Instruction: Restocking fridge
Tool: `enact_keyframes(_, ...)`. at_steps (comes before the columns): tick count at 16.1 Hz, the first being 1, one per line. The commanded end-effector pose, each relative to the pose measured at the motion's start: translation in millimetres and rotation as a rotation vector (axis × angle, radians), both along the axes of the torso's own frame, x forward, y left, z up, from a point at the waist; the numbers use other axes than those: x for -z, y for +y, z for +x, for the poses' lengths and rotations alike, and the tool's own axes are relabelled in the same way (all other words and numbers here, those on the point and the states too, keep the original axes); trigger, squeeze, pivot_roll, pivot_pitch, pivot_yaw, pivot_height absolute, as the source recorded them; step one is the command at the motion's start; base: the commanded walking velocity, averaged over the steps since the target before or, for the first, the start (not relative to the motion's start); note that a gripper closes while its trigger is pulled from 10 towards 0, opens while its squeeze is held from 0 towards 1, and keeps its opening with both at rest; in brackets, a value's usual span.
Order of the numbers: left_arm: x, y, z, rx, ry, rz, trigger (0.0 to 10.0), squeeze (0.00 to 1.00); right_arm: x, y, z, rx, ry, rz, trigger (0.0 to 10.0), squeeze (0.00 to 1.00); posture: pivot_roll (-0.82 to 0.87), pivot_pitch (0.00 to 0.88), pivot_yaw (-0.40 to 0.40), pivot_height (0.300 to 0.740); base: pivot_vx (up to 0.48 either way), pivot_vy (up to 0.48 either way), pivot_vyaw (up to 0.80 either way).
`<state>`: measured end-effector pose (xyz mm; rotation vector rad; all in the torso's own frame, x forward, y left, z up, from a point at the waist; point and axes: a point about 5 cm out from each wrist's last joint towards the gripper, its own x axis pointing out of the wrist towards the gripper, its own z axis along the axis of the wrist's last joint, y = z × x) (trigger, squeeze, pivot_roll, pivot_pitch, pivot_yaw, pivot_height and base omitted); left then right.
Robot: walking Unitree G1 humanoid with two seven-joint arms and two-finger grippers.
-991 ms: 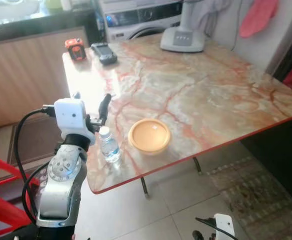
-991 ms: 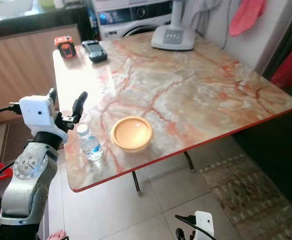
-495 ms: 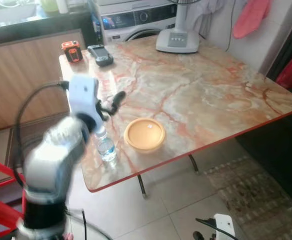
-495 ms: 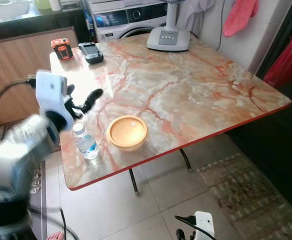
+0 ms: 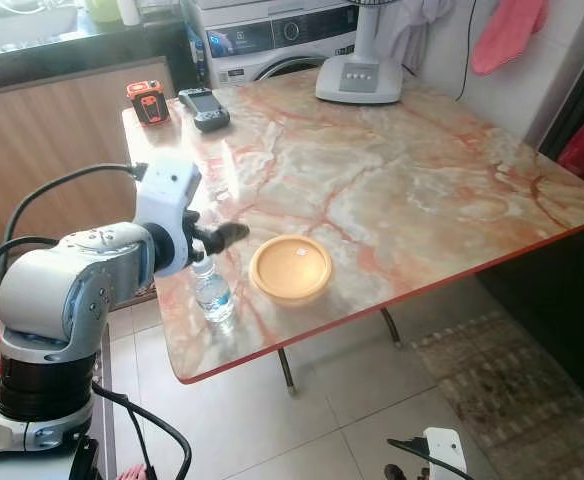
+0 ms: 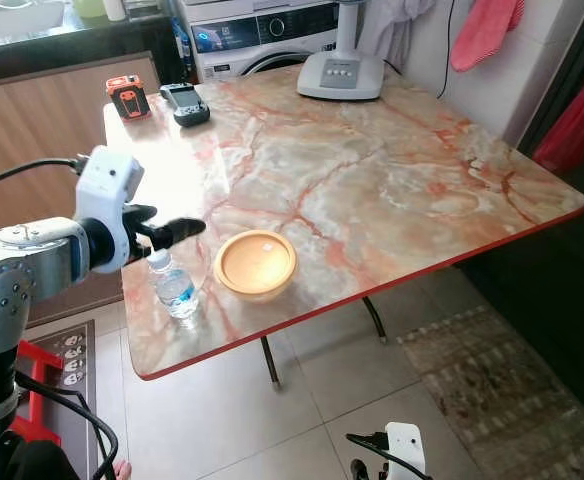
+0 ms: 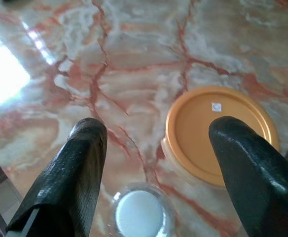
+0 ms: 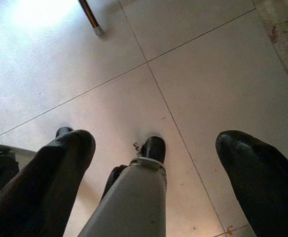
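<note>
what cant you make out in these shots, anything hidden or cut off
- Water bottle: label print too small in the eye views; from the left wrist only its cap shows between the open left pincer.
- Yellow bowl: rim partly hidden by a finger in the left wrist view.
- Fan base: upper part cut off by the top edge.
- Orange device and black device: too small to identify.
- Right pincer: open over floor tiles.

No legible text; bottle [image 5: 213, 295] label, bowl [image 7: 218, 133] sticker, washer [image 5: 272, 38] panel too small to read.
</note>
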<state>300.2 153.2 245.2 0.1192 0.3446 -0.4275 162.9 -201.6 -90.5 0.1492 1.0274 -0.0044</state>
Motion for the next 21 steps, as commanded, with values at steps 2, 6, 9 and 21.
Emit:
enact_keyframes(2,5,5.0,-1.0,-0.004,0.075,0.039,10.0,0.0,2,-0.5,-4.1,-0.009,0.016,-0.007,10.0,0.0,0.2,0.029,0.04,0.74,0.0,0.0,0.0)
enact_keyframes(6,11,15.7,-3.4,-0.045,0.113,0.089,10.0,0.0,2,-0.8,-5.1,-0.015,0.019,-0.004,10.0,0.0,0.21,0.022,0.037,0.74,0.0,0.0,0.0)
enact_keyframes(9,15,16.9,-4.0,-0.054,0.129,0.081,10.0,0.0,2,-1.2,-5.1,-0.021,0.02,0.0,10.0,0.0,0.21,0.026,0.032,0.74,0.0,0.0,0.0)
enact_keyframes(21,23,23.3,-4.9,-0.086,0.147,0.101,10.0,0.0,2,-1.3,-5.1,-0.032,0.023,0.009,10.0,0.0,0.21,0.039,0.026,0.74,0.0,0.0,0.0)
